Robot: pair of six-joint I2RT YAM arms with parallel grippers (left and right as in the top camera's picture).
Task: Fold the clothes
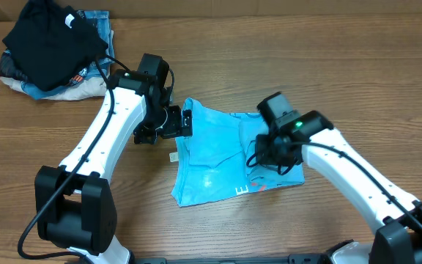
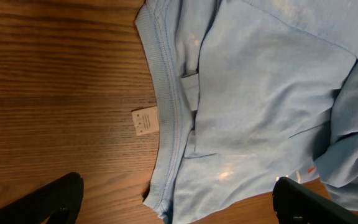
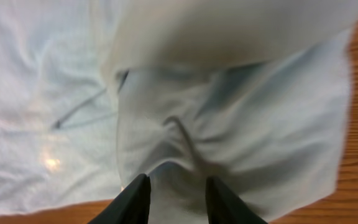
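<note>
Right gripper (image 3: 177,182): closest to its wrist camera; dark fingers (image 3: 134,200) stand part-way apart, low over the cloth. A raised ridge of fabric runs into the gap, but no firm pinch shows.
Left gripper (image 2: 180,202): spread as wide as it goes and empty. It hovers above the ribbed edge (image 2: 165,93) and touches nothing visible.
T-shirt (image 1: 211,158): sky-blue, lying on the table (image 1: 357,66) between the two grippers. It is gathered into a rumpled rectangle, with its right side doubled over in loose layers.
Lettering (image 1: 253,188): red-orange and white marks at the near edge, below the right gripper.
Tag (image 2: 145,121): small and white, flat on the wood, touching the ribbed edge.
Handling: judged light, limp cotton that drapes, wrinkles and drags along with any pull. It has no stiffness to keep a crease by itself. Not fragile, and unlikely to slide freely on the wood.
Where to grip: probably best at the ribbed edge or a corner, where the cloth is thicker and can be lifted cleanly off the table. A grab mid-panel would likely bunch several layers.
Progress: the fold looks partly made, with uneven edges.
Other clothes: black garment (image 1: 50,44) on top of a pile (image 1: 86,86) at the far left, well apart from the T-shirt.
</note>
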